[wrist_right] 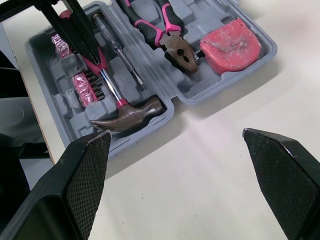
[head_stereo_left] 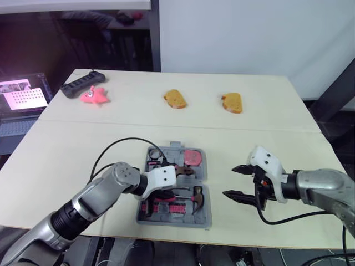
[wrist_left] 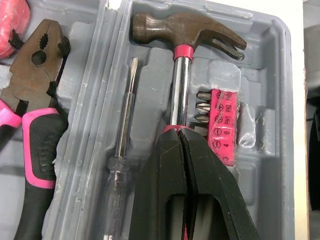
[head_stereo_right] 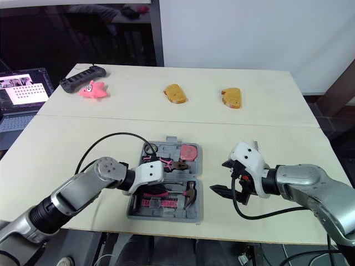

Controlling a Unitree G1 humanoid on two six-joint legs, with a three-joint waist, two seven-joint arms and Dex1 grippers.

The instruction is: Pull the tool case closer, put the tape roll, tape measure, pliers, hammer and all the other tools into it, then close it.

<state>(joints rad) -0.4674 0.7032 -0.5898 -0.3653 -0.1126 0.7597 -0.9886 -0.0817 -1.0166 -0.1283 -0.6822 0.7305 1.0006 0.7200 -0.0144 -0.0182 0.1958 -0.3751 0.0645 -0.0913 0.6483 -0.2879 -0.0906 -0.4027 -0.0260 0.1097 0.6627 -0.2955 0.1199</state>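
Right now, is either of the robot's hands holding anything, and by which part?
The left gripper is shut on the hammer, by its pink handle just below the metal shaft. The right gripper is open and holds nothing.

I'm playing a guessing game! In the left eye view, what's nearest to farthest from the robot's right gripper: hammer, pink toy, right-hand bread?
From the right gripper:
1. hammer, in the tool case to its left.
2. right-hand bread, straight ahead across the table.
3. pink toy, far left corner.
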